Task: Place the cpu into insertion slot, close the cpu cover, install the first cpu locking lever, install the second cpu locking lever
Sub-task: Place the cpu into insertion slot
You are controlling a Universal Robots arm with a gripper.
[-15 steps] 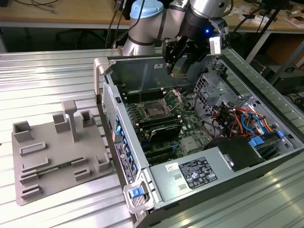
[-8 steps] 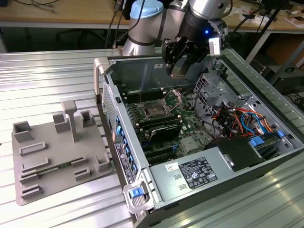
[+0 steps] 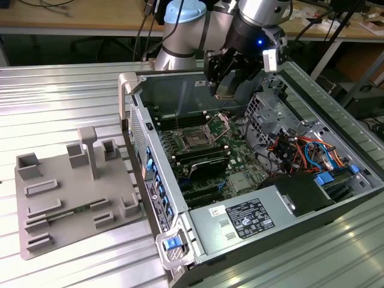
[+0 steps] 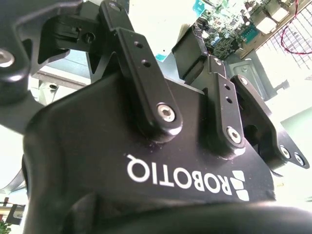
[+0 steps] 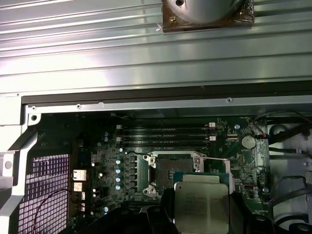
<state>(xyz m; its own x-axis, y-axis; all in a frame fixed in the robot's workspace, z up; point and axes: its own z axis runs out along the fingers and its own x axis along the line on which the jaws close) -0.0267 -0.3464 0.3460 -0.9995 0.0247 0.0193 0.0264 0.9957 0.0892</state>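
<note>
My gripper (image 3: pixel 224 89) hangs above the rear of the open computer case, shut on the cpu (image 5: pixel 201 204), a flat silver square seen between dark fingers (image 5: pixel 167 214) in the first wrist view. The insertion slot (image 3: pixel 195 141) is a dark square socket on the green board, below the gripper and toward the exterior view's left. In the first wrist view the slot (image 5: pixel 167 174) lies open right beside the held chip. The cpu cover (image 3: pixel 220 124) stands tilted up at the socket's right side. The second wrist view shows the gripper's black finger links (image 4: pixel 156 112) from close up.
Long black memory slots (image 3: pixel 201 162) run beside the socket. A metal drive cage (image 3: pixel 264 111) and coloured cables (image 3: pixel 300 150) lie on the exterior view's right, a power supply (image 3: pixel 252 219) at the case front. A grey fixture plate (image 3: pixel 72 192) rests on the ribbed metal table outside.
</note>
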